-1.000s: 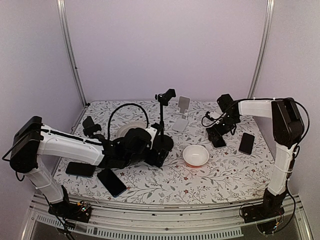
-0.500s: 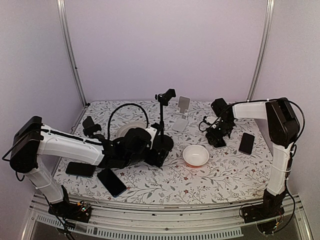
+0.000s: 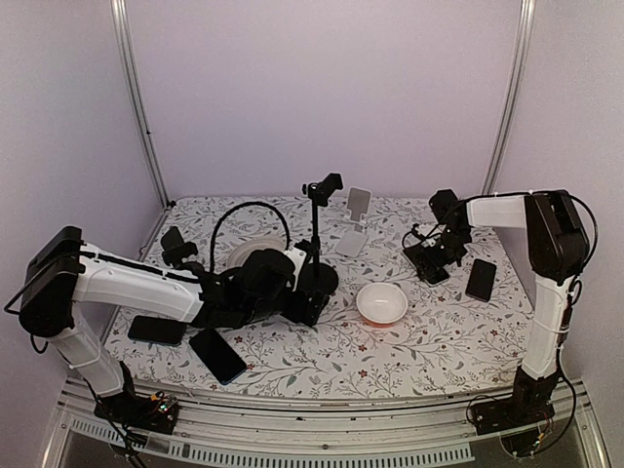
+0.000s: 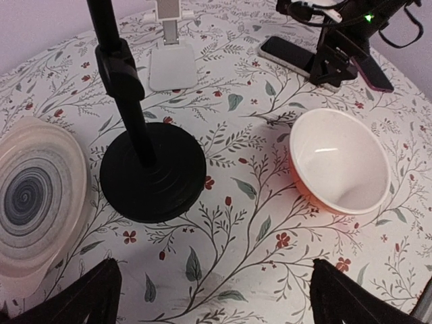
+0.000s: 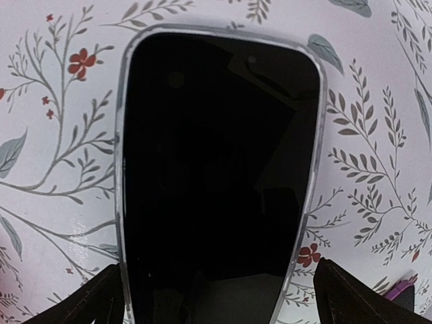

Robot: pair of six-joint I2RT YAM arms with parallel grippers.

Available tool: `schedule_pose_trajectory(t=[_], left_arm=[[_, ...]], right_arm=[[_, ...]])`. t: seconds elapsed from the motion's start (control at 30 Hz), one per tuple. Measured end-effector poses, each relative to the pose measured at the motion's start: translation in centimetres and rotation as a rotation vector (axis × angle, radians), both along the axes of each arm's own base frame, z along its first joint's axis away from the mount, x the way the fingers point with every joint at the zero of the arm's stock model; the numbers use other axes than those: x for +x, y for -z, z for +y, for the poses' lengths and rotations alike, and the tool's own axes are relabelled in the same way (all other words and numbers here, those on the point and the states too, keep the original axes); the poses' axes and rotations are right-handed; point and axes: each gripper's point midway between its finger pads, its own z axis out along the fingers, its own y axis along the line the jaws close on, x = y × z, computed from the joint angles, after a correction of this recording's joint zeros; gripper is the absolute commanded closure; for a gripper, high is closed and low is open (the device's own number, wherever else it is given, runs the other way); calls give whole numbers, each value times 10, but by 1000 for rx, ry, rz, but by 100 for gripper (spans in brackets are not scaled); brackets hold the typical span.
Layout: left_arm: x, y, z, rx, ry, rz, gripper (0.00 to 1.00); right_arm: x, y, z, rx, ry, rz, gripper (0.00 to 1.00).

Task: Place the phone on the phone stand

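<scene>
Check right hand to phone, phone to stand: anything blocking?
Nothing visible. The open right hand hangs directly over the phone; bare cloth lies between it and the white phone stand. The bowl sits nearer, off that line.

Lab-type robot cell. Table (image 3: 439,341) is boxed in by plain pale walls (image 3: 322,88) and aluminium posts (image 3: 136,107); left arm (image 3: 127,281) and right arm (image 3: 554,244) are bolted to a front rail (image 3: 322,429).

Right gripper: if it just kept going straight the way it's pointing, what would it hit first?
Probably the dark phone lying flat on the flowered table; the right gripper points at it, fingers open either side. The gap is unclear.
</scene>
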Motion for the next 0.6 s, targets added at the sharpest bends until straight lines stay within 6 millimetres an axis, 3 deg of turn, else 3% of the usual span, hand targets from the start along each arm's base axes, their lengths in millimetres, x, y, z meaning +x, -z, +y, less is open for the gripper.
schedule_pose_trajectory(t=[0.3, 0.43, 0.6], left_arm=[[0, 3, -1, 4, 4, 6, 1], [0, 3, 0, 4, 4, 6, 1], [0, 3, 0, 4, 4, 7, 1]], right_arm=[[2, 6, -3, 66, 22, 62, 2], [4, 8, -2, 93, 23, 81, 8], [7, 7, -3, 107, 29, 89, 22]])
